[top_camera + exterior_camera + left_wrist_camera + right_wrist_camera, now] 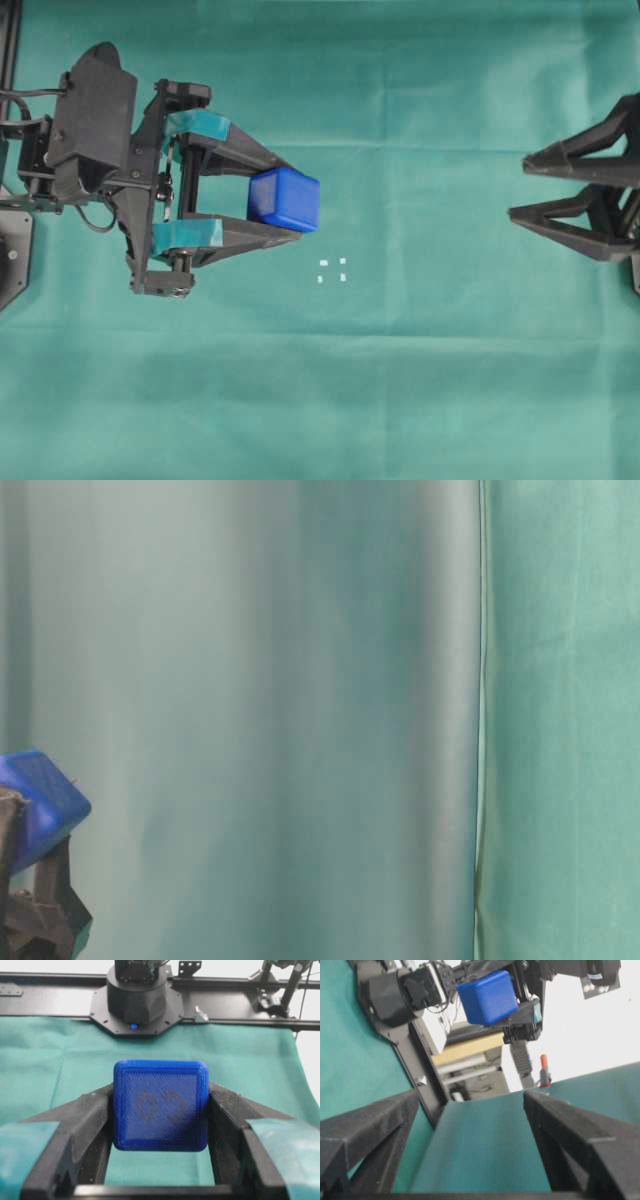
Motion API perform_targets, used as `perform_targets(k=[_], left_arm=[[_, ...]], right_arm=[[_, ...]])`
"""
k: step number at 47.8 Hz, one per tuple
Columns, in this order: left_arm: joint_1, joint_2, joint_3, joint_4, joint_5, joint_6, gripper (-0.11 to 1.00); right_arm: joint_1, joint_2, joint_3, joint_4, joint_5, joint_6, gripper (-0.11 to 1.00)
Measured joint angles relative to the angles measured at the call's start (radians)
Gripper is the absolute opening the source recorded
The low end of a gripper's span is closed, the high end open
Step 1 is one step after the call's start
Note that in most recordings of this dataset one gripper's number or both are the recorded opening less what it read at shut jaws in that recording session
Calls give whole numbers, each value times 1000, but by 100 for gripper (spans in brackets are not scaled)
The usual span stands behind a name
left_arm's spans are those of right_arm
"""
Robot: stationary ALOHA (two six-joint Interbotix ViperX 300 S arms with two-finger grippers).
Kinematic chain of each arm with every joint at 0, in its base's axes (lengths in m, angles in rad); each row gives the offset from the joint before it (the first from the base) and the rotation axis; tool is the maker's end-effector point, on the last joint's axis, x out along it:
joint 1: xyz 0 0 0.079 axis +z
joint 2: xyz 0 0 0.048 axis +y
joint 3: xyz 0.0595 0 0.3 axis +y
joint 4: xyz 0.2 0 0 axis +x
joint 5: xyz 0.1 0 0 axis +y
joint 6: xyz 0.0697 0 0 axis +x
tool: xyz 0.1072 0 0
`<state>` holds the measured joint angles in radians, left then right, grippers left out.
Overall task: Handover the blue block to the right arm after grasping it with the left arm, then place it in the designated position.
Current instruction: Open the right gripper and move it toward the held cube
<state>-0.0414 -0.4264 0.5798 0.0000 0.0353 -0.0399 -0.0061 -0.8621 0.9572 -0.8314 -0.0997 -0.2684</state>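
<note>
From overhead, the left gripper [290,203] was clamped on the blue block [284,199], left of the cloth's [400,380] middle; four white marks [332,271] lay just beside it. The right gripper [518,188], at the right edge, stood apart. At table level, the block [42,805] showed at the left edge. The left wrist view showed the block [160,1105] between both fingers [87,1125]. The right wrist view showed spread fingers [370,1130] and the block [487,997] held beyond them.

Ridged matt plastic blue block [160,1106]
</note>
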Motion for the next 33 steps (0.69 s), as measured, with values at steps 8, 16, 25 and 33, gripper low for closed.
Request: perform_targets(k=[8,16,25,33], left_arm=[[0,0,-2,0,0,0,47],[0,-2,-2,0,0,-2,47],[0,-2,0,0,0,-2,46],[0,0,-2,0,0,-3,47]], right_arm=[[2,28,-2,-69,-3,-21,94],[3,29,-12,-84,-6,-26,93],[5,28,-15,-91,-11,-28,93],[5,28,-15,-91,-12,-26,93]])
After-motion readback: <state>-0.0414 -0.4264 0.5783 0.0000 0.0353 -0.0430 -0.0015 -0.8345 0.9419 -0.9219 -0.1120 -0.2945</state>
